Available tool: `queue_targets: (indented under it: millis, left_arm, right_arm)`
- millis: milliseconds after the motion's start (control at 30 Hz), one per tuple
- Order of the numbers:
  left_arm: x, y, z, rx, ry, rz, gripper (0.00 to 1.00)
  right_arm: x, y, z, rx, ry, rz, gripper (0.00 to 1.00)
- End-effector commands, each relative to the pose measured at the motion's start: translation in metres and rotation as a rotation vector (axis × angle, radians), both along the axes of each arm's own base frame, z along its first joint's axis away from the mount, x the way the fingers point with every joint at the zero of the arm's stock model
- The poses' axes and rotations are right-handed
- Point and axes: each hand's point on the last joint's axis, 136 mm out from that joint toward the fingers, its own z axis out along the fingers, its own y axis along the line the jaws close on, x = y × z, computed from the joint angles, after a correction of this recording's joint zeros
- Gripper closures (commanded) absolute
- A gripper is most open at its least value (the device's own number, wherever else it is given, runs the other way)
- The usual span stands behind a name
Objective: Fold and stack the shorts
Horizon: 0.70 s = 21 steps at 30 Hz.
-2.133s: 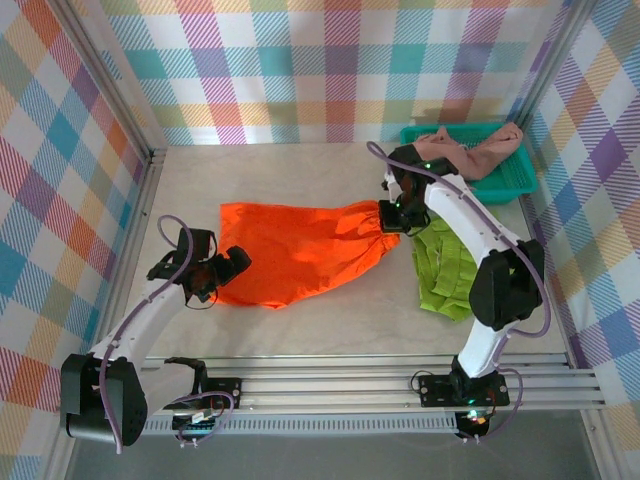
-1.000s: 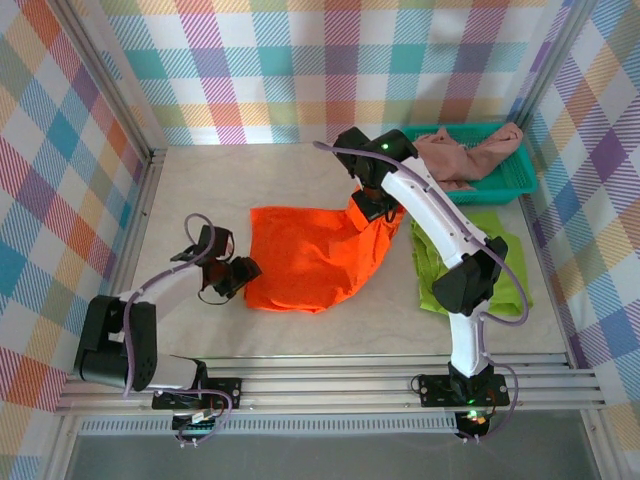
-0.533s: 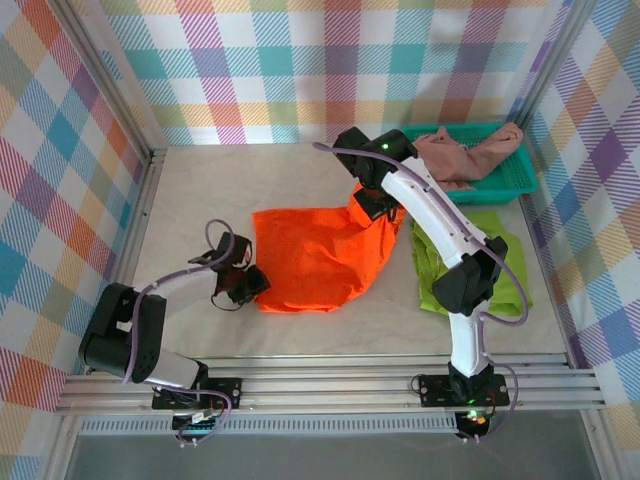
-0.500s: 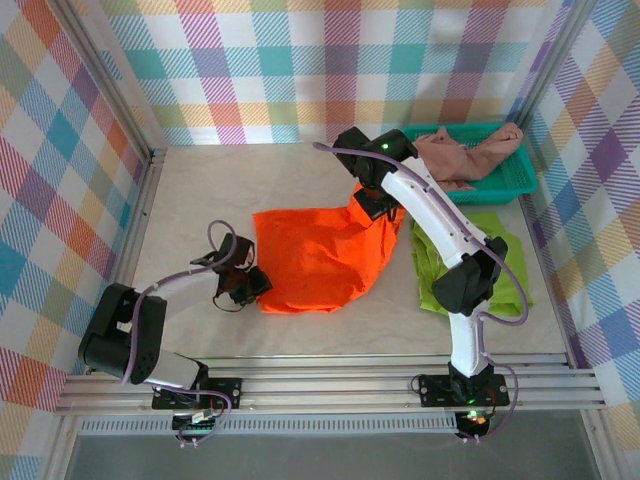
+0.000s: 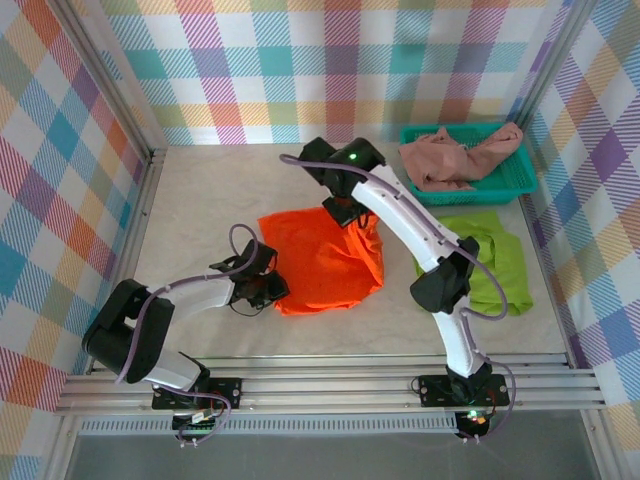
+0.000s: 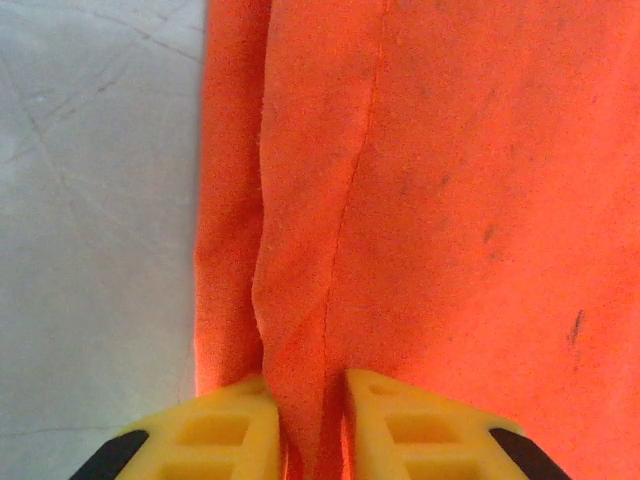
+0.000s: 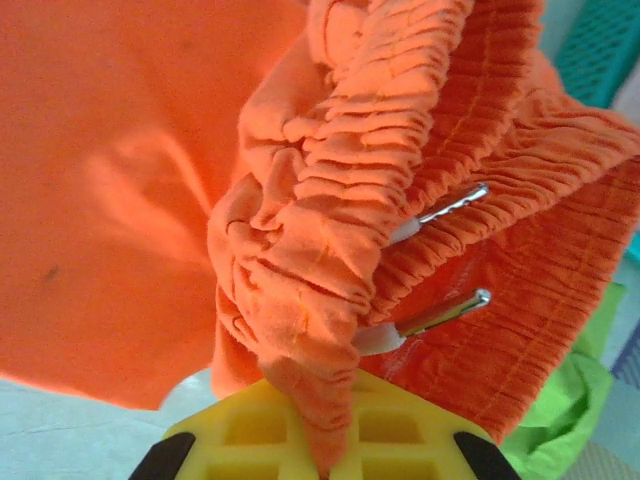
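Clamped at both ends: orange shorts with a hem fold in the left gripper and the bunched waistband in the right gripper — fingertips buried in cloth. Beyond and right of the right gripper, pink shorts heaped in teal basket. Nearer, lime green shorts — partly hidden behind the right arm.

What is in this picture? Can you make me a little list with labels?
orange shorts: bunched up mid-table, gripped at two ends
left jaws: shut on the left edge of the orange shorts
right jaws: shut on the orange shorts' gathered waistband
green shorts: lying on the table, on the right
pink shorts: heaped in the teal basket, far right corner
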Motion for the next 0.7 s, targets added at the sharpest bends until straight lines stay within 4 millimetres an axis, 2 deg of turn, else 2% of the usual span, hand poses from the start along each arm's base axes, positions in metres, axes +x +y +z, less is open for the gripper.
queue_targets:
  millis: [0,333,500,667]
  left_arm:
    - [0.001,0.001,-0.007,0.028,0.011,0.018,0.78]
    - [0.0,-0.001,-0.01,0.02,0.018,0.029,0.77]
    - [-0.001,-0.001,-0.013,0.019,0.024,0.03,0.77]
    - [-0.001,-0.001,-0.014,0.019,0.027,0.03,0.77]
  right_arm:
    - [-0.013,0.023,-0.005,0.077,0.046,-0.009,1.0]
    - [-0.031,0.089,-0.033,0.307,0.185,-0.008,1.0]
    - [-0.036,0.112,-0.043,0.398,0.243,-0.001,1.0]
    - [-0.039,0.127,-0.058,0.441,0.297,-0.001,1.0]
